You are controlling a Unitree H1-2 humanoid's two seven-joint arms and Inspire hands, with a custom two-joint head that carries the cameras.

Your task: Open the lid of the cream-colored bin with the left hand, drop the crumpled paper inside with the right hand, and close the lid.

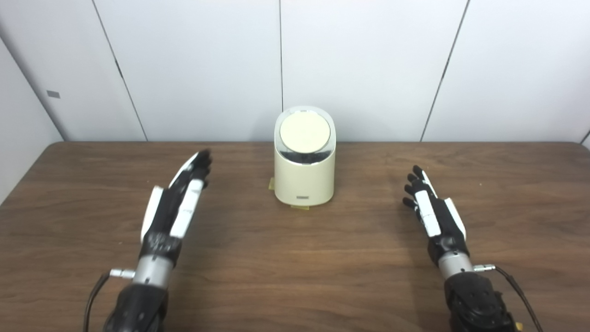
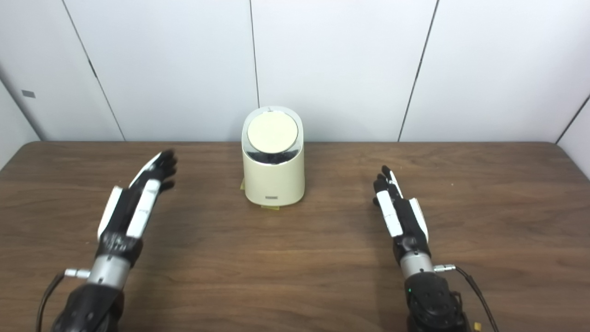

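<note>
Both the left hand and right hand hover spread and empty as the cream-colored bin, lid shut, waits near the tabletop's far edge, no crumpled paper visible.

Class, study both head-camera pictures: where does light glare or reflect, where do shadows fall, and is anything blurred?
Left eye view: the bin shows a dark shiny band under its lid; soft shadows lie beside both hands on the table. Right eye view: same band; the left hand fingertips look slightly soft, the right hand sharper.
</note>
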